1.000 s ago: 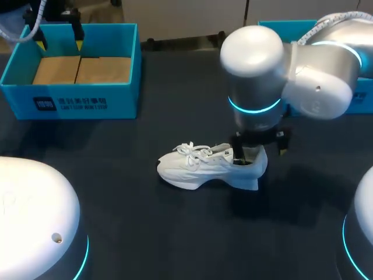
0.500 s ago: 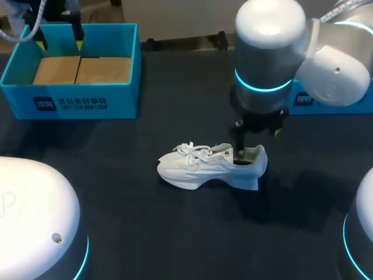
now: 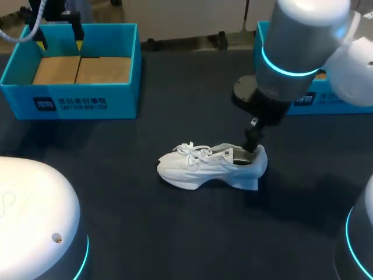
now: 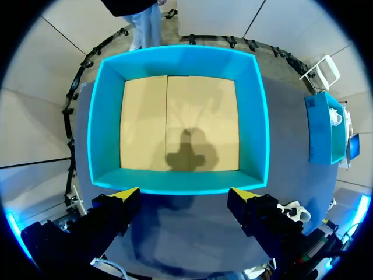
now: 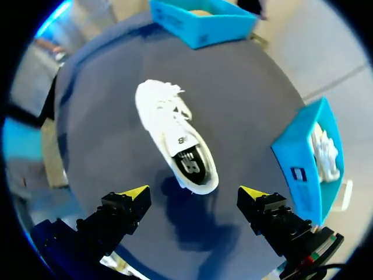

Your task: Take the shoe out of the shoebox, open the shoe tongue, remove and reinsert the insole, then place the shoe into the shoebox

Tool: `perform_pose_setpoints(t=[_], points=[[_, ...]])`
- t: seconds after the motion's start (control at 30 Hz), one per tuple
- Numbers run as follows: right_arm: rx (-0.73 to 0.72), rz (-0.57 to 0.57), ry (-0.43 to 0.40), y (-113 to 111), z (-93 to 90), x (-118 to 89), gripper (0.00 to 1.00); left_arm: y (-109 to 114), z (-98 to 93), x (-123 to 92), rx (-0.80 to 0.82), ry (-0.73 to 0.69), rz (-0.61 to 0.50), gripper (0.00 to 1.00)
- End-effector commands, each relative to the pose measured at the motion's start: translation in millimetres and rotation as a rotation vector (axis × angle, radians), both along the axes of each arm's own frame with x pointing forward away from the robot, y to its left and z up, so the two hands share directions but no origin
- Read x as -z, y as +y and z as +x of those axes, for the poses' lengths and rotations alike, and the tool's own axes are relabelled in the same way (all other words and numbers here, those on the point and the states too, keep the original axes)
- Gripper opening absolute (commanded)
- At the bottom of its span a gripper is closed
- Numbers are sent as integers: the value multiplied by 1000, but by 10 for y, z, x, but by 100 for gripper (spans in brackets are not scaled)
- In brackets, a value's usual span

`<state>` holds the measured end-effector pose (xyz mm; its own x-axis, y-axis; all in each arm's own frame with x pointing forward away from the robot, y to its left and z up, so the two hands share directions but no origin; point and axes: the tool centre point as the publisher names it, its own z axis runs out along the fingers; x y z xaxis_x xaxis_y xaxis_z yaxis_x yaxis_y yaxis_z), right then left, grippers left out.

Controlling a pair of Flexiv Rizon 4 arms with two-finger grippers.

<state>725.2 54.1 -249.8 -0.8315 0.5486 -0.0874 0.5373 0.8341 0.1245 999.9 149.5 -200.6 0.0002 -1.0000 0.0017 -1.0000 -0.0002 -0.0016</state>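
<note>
**A:** Where do we have the shoe?

**B:** The white shoe (image 3: 213, 166) stands on its sole on the dark table (image 3: 145, 227), near the middle and outside both boxes. Its toe points toward our left side and its heel toward our right. The laces lie loosely across the top.

**A:** And our right gripper?

**B:** Our right gripper (image 3: 252, 140) hangs just above the heel. From the right wrist we see its fingers (image 5: 135, 192) spread wide, one yellow tip to each side of the heel. Neither tip touches the shoe, so we hold nothing there. Through the shoe's opening we see the dark insole (image 5: 191, 164) lying flat inside.

**A:** What about the left side?

**B:** Our left gripper (image 3: 59, 42) hovers over the blue shoebox (image 3: 76, 104) at the table's far left, well apart from the shoe. Its fingers are also wide open and grip nothing. From the left wrist, the two yellow tips sit above one long wall of the shoebox. Our shadow falls on its brown floor (image 4: 175, 125).

**A:** Anything else on the table?

**B:** A second blue box (image 3: 326, 100) sits at the far right, behind our right arm. From the right wrist we can make out another white shoe (image 5: 326, 153) lying in it.
</note>
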Motion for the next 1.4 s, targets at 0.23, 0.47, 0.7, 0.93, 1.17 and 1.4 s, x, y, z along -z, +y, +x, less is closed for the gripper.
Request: perform_pose_setpoints(t=[0.23,0.47,0.7,0.93,1.17,1.4], points=[[-166,34,52,-65,11,19,100,1,1,-3,0,1,1,100],[-166,34,52,-65,11,19,100,1,1,-3,0,1,1,100],[-166,34,52,-65,11,19,100,1,1,-3,0,1,1,100],[-256,148,-34,-176,29,125,100,1,1,-3,0,1,1,100],[-367,277,-128,-287,105,206,100,1,1,-3,0,1,1,100],[-435,355,-111,-402,136,354,100,1,1,-3,0,1,1,100]])
